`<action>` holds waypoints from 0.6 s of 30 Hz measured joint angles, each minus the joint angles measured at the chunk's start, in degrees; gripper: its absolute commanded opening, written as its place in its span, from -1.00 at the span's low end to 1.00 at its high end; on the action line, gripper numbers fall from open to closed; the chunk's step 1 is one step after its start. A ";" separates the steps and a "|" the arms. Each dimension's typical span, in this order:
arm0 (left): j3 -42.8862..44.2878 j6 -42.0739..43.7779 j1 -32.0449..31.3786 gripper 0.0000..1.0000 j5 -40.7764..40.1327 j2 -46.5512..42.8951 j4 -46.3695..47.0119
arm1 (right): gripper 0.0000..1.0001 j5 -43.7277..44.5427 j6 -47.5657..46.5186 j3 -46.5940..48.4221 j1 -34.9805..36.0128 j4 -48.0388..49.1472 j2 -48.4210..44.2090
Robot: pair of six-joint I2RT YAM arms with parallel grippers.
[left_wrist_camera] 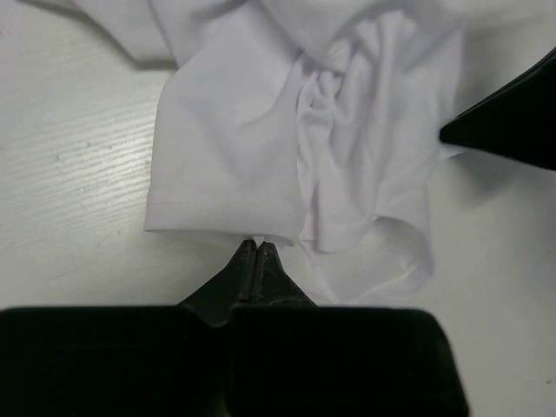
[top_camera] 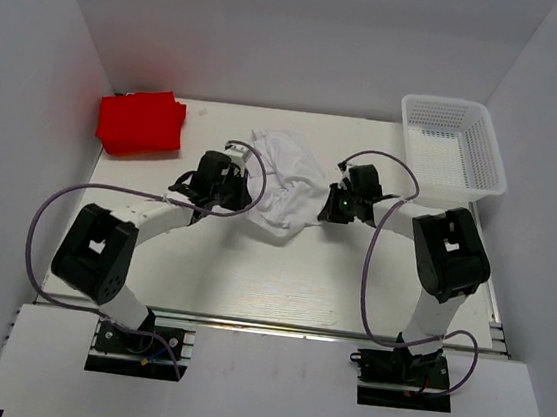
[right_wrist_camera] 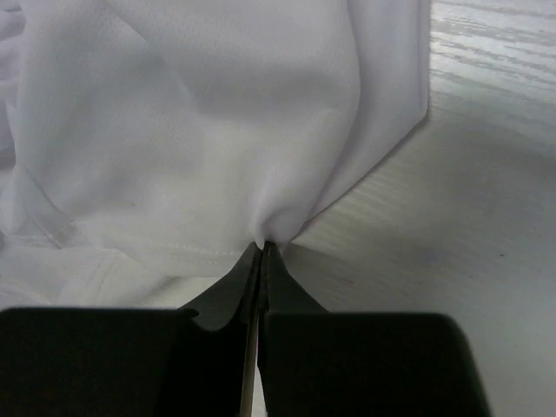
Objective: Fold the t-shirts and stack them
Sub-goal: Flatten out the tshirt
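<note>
The white t-shirt (top_camera: 283, 184) lies crumpled in the middle of the table between my two grippers. My left gripper (top_camera: 240, 196) is shut on its left hem; in the left wrist view the closed tips (left_wrist_camera: 257, 245) pinch the edge of the white cloth (left_wrist_camera: 261, 130). My right gripper (top_camera: 327, 209) is shut on its right edge; in the right wrist view the tips (right_wrist_camera: 263, 247) pinch a gathered fold of the white cloth (right_wrist_camera: 191, 113). The red t-shirt (top_camera: 141, 121) lies folded at the back left, apart from both grippers.
A white plastic mesh basket (top_camera: 453, 148) stands at the back right, close behind my right arm. The white table (top_camera: 280, 279) has walls at the back and sides. Purple cables loop over both arms.
</note>
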 measured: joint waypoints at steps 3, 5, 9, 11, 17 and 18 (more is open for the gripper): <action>0.17 0.04 -0.04 -1.00 -0.07 -4.22 -0.33 | -1.00 1.07 0.26 -0.20 0.79 -0.46 -2.25; 0.66 0.17 -0.04 -1.00 -0.26 -7.28 -0.48 | -1.00 2.45 0.68 -1.01 0.92 -0.15 -6.71; 1.86 0.90 -0.04 -1.00 -1.66 -14.82 -2.32 | -1.00 6.32 0.76 -2.08 0.81 0.90 -22.73; 3.87 1.86 -0.04 -1.00 -2.86 -18.78 -3.78 | -1.00 8.48 0.68 -1.09 0.66 1.88 -30.27; 14.43 6.47 -0.04 -1.00 -5.70 -27.32 -7.52 | -1.00 15.04 -1.51 4.81 0.61 1.86 -42.10; 16.61 7.41 -0.04 -1.00 -5.84 -28.17 -8.26 | -1.00 15.96 -2.19 6.10 0.61 1.42 -43.25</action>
